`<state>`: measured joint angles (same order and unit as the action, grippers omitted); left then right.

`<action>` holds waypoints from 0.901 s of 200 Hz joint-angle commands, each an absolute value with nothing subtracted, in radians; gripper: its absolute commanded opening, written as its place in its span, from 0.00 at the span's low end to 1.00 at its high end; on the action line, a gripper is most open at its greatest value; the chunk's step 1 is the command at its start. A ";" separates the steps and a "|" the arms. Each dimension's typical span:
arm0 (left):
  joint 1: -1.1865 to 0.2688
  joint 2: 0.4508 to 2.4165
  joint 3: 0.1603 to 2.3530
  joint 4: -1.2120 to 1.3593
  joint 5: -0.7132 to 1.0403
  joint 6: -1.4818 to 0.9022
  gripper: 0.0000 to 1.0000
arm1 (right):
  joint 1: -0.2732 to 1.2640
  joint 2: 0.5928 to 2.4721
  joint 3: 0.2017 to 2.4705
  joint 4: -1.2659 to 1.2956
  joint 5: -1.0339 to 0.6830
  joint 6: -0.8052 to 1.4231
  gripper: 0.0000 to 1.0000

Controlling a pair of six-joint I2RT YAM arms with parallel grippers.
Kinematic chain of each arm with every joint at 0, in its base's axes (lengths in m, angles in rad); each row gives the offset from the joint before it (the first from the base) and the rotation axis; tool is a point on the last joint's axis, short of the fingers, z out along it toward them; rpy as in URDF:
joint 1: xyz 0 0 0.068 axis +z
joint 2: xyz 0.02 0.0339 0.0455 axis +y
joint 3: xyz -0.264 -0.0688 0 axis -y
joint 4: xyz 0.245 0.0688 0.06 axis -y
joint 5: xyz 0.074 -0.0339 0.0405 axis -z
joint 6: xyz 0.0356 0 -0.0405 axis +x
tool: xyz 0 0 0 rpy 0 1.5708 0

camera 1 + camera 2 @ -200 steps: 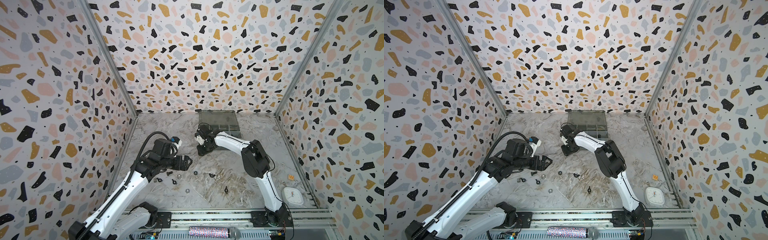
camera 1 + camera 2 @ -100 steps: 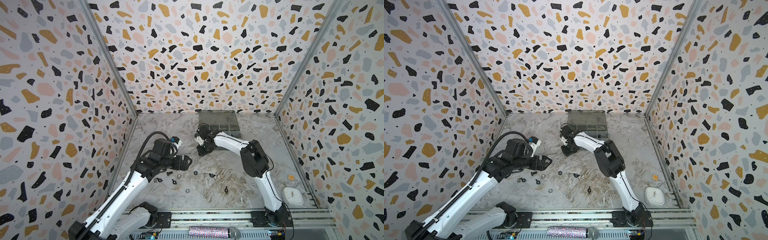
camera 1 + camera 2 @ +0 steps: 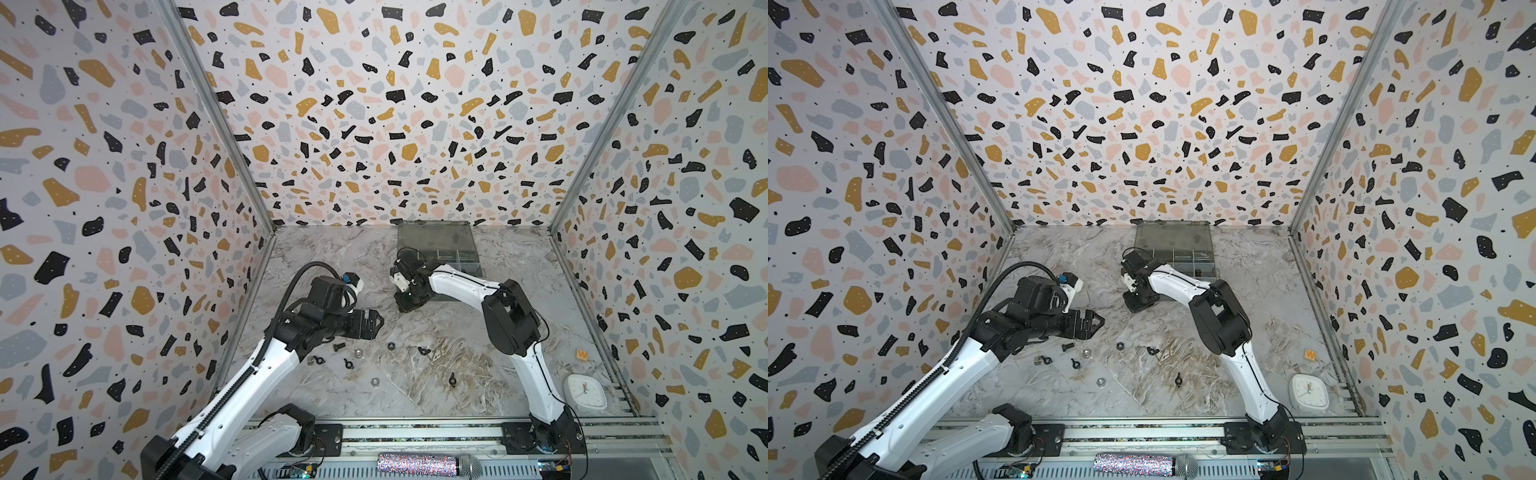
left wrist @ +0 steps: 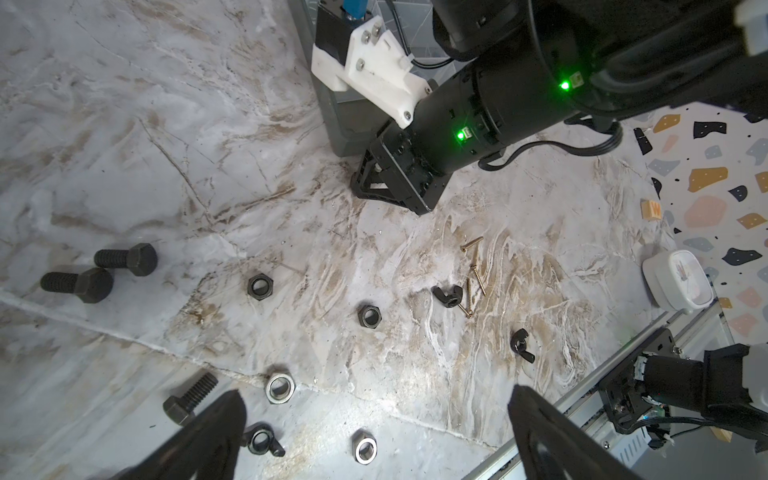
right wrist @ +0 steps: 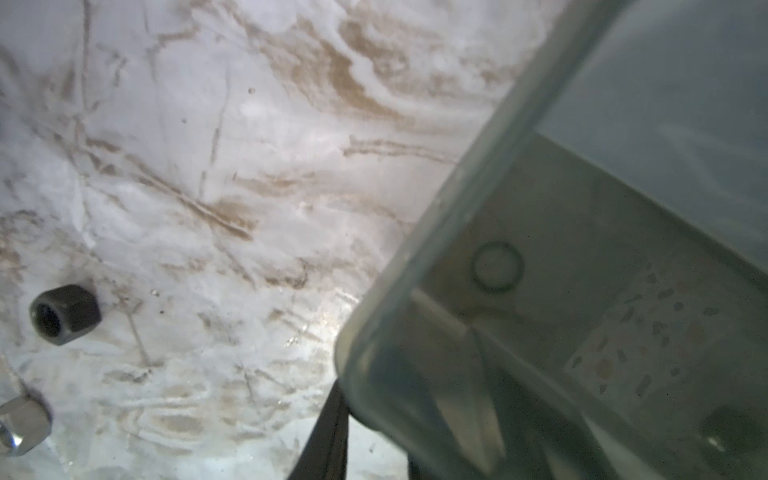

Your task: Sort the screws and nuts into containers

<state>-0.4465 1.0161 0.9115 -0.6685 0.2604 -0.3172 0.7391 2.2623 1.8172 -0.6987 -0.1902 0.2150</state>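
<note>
The left gripper is spread wide and empty. It hangs over the loose parts in the lower middle of both top views: black bolts, nuts, a wing nut and thin brass screws, one of which seems to touch that wing nut. The box stands in the upper middle, lid open, close to the back wall. The right gripper is low on the floor at the near left corner of the box. I cannot tell whether its jaws pinch the box wall or are only close together with nothing between. The first danger is here, I think: a pull or a push at this corner could slide or tip the light box and spill what is already sorted. The second danger is a descent of the left gripper between parts that lie so near: one finger may knock a nut, and round parts roll. Taking a brass screw may also drag the wing nut along. The two grippers are near each other in the centre, so crossing paths could make them collide. Room is tight by the left wall and at the rail below. The floor is more open on the right, up to the clock in the lower right.
</note>
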 commanded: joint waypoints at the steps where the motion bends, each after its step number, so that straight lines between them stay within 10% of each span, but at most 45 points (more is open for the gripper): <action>1: -0.451 1.032 0.941 -0.617 0.279 -0.298 1.00 | 0.747 2.139 1.785 -0.737 -0.204 0.212 0.13; 180: -0.523 1.442 1.316 -0.529 0.308 -0.217 1.00 | 0.456 2.052 1.856 -0.789 -0.105 0.157 0.12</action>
